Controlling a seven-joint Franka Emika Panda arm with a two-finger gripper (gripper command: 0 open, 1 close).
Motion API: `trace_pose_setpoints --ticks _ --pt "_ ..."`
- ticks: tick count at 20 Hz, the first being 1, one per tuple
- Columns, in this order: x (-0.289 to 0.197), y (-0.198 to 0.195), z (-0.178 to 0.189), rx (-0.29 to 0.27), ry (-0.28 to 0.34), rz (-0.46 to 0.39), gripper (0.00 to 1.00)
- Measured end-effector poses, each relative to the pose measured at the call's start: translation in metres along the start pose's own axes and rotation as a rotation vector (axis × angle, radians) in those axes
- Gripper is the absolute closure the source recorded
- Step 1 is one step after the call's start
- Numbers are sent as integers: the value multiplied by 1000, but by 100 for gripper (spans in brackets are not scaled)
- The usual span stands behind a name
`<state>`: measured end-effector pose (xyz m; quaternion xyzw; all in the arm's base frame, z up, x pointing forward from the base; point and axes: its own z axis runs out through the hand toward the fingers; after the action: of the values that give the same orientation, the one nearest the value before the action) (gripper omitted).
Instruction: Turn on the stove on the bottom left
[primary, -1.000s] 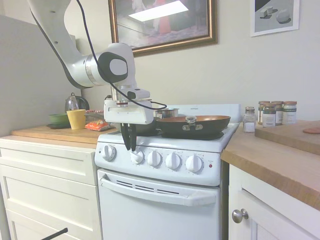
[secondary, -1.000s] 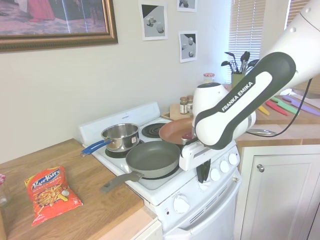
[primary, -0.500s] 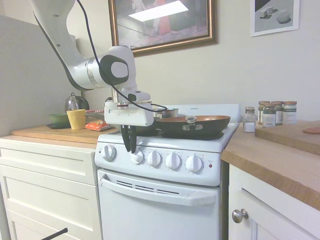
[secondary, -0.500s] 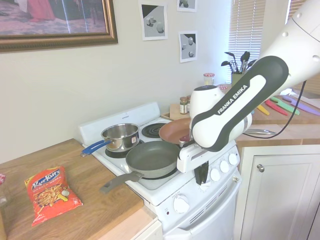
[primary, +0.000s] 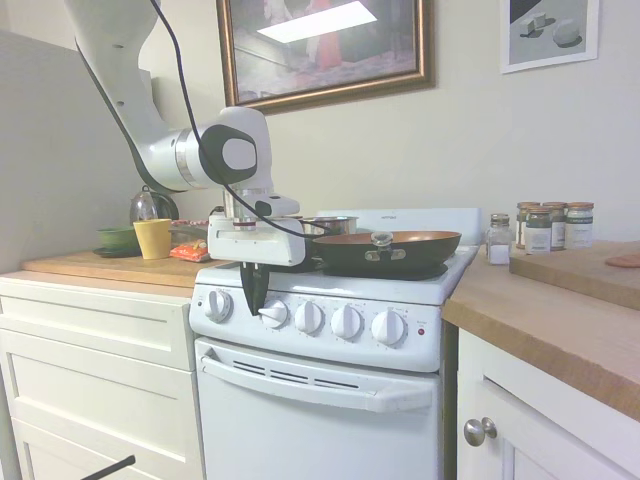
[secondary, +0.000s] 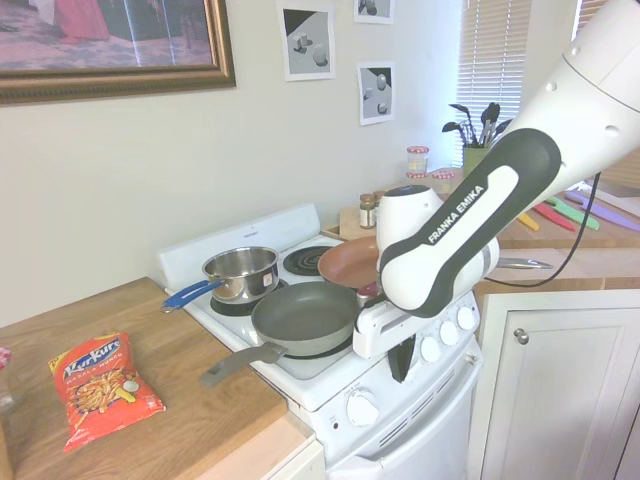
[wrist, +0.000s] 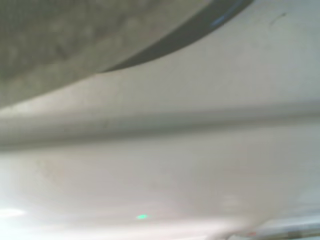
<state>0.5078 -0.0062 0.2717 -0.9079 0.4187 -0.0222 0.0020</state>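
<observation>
The pincer (primary: 253, 300), fingers pinched narrow, is hanging before the stove (primary: 320, 400), its second knob (primary: 273, 314) sitting just beside the tips at four o'clock.

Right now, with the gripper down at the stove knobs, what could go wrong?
1. The gripper hangs between the first knob and the second knob, so it may turn the wrong one.
2. The grey frying pan sits on the stove just behind the wrist; its handle juts over the edge, and a swing could knock it.
3. If the burner heats, the empty pan could scorch.
</observation>
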Motion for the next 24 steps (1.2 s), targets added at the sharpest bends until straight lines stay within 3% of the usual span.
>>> trace_pose_setpoints --ticks 13,21,24 --pt "5 10 26 -35 -38 36 100" --pt "5 10 27 -39 -32 28 100" --pt "1 6 28 -66 1 25 100"
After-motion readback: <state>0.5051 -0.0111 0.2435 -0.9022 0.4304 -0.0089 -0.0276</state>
